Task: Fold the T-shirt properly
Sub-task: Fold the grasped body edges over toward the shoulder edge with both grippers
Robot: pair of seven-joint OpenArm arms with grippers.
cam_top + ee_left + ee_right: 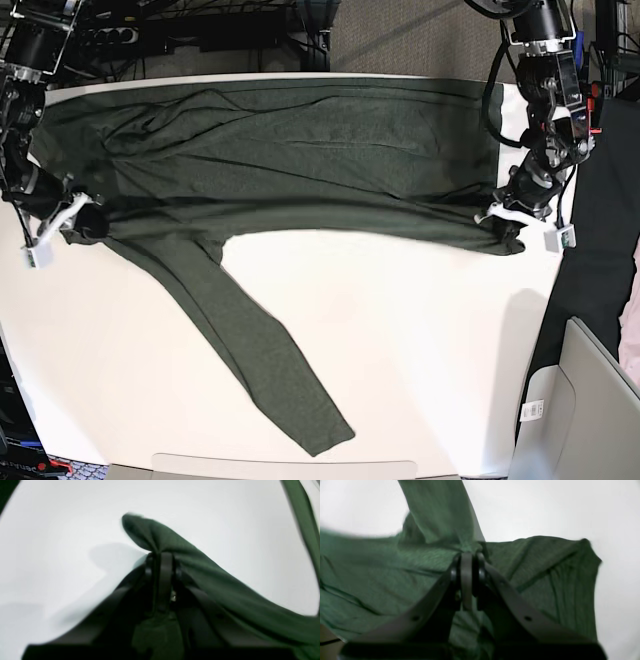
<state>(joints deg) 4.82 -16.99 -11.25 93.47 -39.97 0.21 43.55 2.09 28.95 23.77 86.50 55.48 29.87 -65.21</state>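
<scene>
A: How many of each thing are there?

B: One T-shirt (300, 150), dark green with long sleeves, two arms and two grippers. One sleeve (265, 365) trails off at a slant toward the near edge of the table (420, 350).

A: And the surface and the room?

B: The table is plain white. The shirt lies stretched across its far half, from one gripper to the other. Beyond the far edge there are black cables (180, 30) and a grey floor. Past the left gripper's outer side hangs something dark, and a grey panel (590, 400) stands near the table's corner.

A: How does the left arm stand?

B: It comes down from the far corner, bends at the wrist, and the left gripper (161, 555) sits low at the shirt's end. Its jaws are clamped together on a bunched fold of the shirt; the cloth rises in a peak just past the fingertips and falls away to one side.

A: The right arm?

B: It reaches down along the opposite table edge. The right gripper (467, 555) is likewise pinched tight on the shirt, with creased cloth spreading to both sides of it and a strip running up beyond the tips.
</scene>
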